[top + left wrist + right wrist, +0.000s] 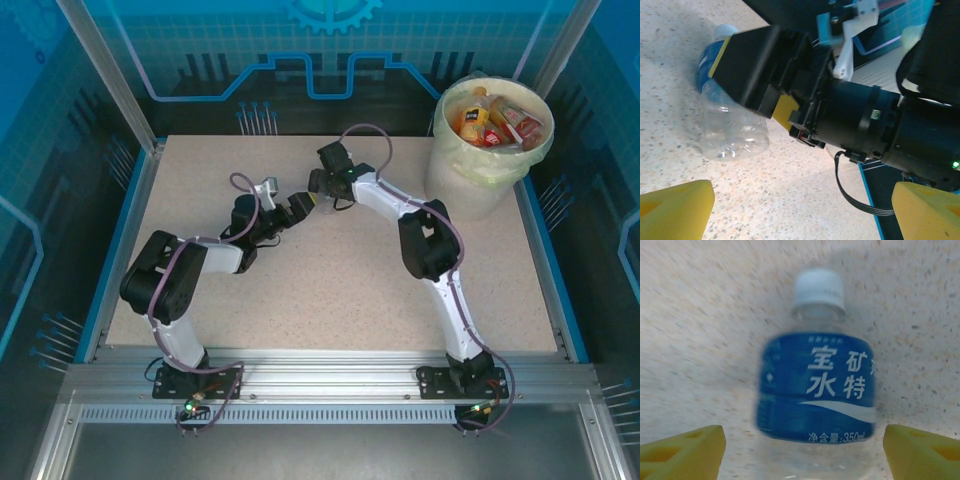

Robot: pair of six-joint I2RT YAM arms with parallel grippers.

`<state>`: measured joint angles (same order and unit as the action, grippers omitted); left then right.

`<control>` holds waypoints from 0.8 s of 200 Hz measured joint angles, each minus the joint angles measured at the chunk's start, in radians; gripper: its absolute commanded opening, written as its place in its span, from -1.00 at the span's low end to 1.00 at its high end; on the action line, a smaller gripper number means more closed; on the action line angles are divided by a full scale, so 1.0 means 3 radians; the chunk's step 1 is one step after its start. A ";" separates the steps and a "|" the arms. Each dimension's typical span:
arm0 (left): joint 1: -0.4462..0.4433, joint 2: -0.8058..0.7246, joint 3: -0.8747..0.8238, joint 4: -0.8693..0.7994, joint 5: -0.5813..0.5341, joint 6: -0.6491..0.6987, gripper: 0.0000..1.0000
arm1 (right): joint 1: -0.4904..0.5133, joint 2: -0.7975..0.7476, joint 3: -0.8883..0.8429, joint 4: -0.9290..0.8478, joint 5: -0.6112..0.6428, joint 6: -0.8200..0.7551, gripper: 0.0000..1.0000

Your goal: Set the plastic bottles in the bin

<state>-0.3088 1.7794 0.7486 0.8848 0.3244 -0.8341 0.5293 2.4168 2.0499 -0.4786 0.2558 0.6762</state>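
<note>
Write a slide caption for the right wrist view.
Right gripper, open, poised over a blue-labelled, white-capped water bottle lying on the speckled table.

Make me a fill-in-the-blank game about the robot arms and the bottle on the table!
The clear plastic bottle lying on the speckled table has a ____ label. Its cap is ____. The round cream bin lined with a yellowish bag already holds several ____. The right gripper has its yellow fingers ____, not shut, one on each side of the bottle.
Missing words: blue; white; bottles; open.
</note>
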 measured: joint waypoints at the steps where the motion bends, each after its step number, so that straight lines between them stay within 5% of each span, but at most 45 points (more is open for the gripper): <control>1: 0.0000 -0.0001 0.0000 -0.0009 -0.0009 0.0006 0.86 | 0.0000 0.0009 0.0010 -0.0014 0.0001 -0.0005 0.58; 69: 0.0000 -0.0231 -0.0001 -0.0465 -0.0275 0.0175 0.91 | 0.0000 -0.0027 -0.0150 -0.0376 0.0033 -0.0301 -0.13; 107: 0.0000 -0.0476 0.0000 -0.0795 -0.0394 0.0210 0.98 | 0.0000 -0.0944 -0.0881 -0.0327 -0.0066 -0.0708 -0.21; 160: -0.0003 -0.0862 0.0005 -0.1306 -0.0582 0.0361 0.98 | -0.0252 -0.2382 -0.0694 -0.0364 -0.0248 -0.1528 -0.20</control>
<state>-0.3096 1.5208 0.7502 0.4931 0.1497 -0.7258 0.4538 1.7023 1.8416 -0.5877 0.1814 0.2176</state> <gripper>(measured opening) 0.992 0.517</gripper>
